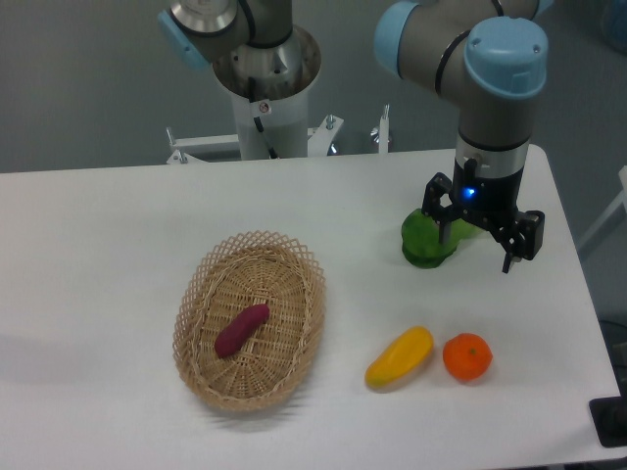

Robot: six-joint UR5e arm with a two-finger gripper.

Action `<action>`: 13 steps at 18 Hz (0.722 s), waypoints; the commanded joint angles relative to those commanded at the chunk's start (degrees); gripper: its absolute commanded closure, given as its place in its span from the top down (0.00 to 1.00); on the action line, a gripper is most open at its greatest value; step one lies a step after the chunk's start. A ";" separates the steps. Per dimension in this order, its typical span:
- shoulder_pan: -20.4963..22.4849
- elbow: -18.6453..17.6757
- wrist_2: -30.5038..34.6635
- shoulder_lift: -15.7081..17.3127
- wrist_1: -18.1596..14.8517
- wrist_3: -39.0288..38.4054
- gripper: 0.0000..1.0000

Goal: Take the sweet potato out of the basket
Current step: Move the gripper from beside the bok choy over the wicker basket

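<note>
Wickerwork sat toward the left of the white table (98, 245): the oval basket (199, 304), and inside it the sweet potato (241, 330), lying slantwise on the woven bottom. Further right, a yellow fruit (400, 357) lay on the tabletop with an orange (467, 356) just beside it. Behind those, a green vegetable (423, 241) rested near the far edge. The gripper (476, 247) hung at that vegetable's right side, well apart from the basket, fingers spread wide and holding nothing.
</note>
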 joint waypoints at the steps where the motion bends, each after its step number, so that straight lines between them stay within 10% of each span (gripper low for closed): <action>1: 0.00 0.00 0.00 0.09 0.00 -0.09 1.00; 13: -2.89 -8.34 -2.45 5.01 0.88 -7.62 1.00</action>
